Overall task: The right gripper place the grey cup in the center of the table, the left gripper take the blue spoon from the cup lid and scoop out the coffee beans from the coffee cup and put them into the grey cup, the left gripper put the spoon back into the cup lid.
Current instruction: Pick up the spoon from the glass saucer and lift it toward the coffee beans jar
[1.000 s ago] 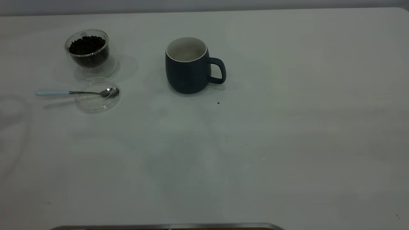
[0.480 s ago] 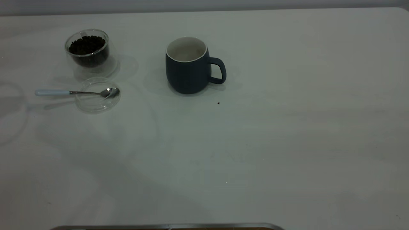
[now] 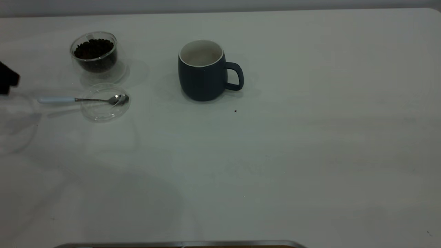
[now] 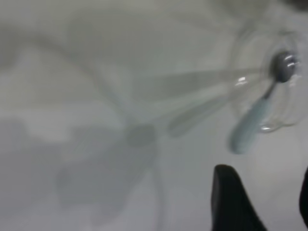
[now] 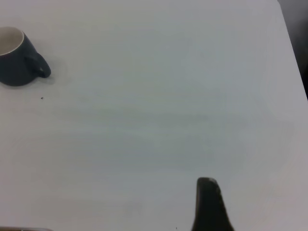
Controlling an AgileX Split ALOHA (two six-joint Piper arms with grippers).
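While my left hand [image 4: 262, 202] hangs over the left side of the desk [image 3: 275, 155], I can see its two black fingers [image 4: 231, 202] spread apart with nothing between them. From the outside camera only a black corner of that arm [image 3: 7, 80] pokes in at the left edge. My right hand is off to the right, well clear of everything; only one dark finger [image 5: 208, 204] shows on its wrist camera, so I cannot tell whether it is apart or together.

Nearest of the objects, on the left, I have the cup lid [image 3: 105, 102] lying flat on the desk. The blue spoon [image 3: 82, 100] lies across it, metal bowl resting inside the lid toward the right, pale handle sticking out past the lid's rim to the left, pointing at my arm. On the left wrist camera the spoon [image 4: 262, 113] sits just ahead of the open fingers, not touching them.

Just beyond the lid, the coffee cup [image 3: 97, 57] stands upright, holding the coffee beans [image 3: 93, 48].

Over to the right of that, about as far back, the grey cup [image 3: 204, 70] stands upright near the middle of the desk, handle to the right, white inside showing. One tiny dark speck [image 3: 235, 111] sits on the desk just near-right of it.
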